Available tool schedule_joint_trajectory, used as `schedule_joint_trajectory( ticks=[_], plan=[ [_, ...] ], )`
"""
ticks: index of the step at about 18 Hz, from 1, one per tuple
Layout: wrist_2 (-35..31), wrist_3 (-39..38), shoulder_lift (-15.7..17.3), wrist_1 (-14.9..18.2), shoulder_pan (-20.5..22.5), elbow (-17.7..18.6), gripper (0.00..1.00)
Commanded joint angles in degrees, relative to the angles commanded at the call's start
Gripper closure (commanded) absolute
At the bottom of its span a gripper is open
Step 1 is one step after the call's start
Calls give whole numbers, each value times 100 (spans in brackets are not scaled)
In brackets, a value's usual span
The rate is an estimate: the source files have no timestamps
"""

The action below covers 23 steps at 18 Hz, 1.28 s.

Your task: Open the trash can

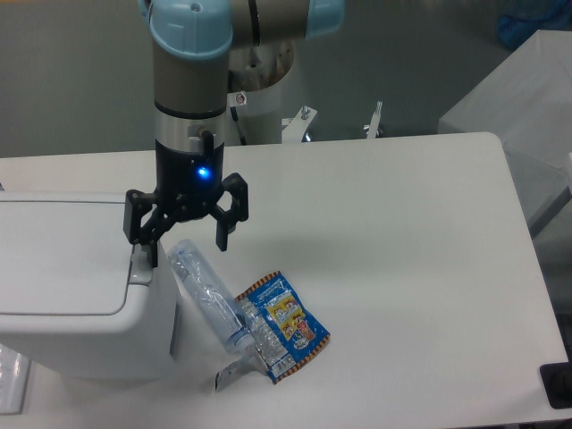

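Observation:
The trash can [71, 286] is a large white boxy bin at the left, its flat lid down. A grey push tab [140, 270] sits on its right edge. My gripper [185, 249] hangs open over that right edge. Its left finger [148, 248] is just above the tab and its right finger [221, 234] stands over the table beside the bin. Nothing is held between the fingers.
A crushed clear plastic bottle [210, 299] leans against the bin's right side. A blue and orange snack wrapper [284, 323] lies by the bottle's lower end. A black object [558, 386] sits at the table's front right corner.

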State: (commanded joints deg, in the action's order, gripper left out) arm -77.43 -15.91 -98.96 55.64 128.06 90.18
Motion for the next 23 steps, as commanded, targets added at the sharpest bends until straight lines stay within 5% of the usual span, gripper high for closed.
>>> schedule_joint_trajectory(
  ticks=[6, 10, 18, 23],
  plan=[
    [0, 26, 9, 0, 0, -35, 0],
    [-26, 157, 0, -35, 52, -456, 0],
    [-492, 1976, 184, 96, 921, -844, 0],
    [-501, 3224, 246, 650, 1475, -879, 0]
  ],
)
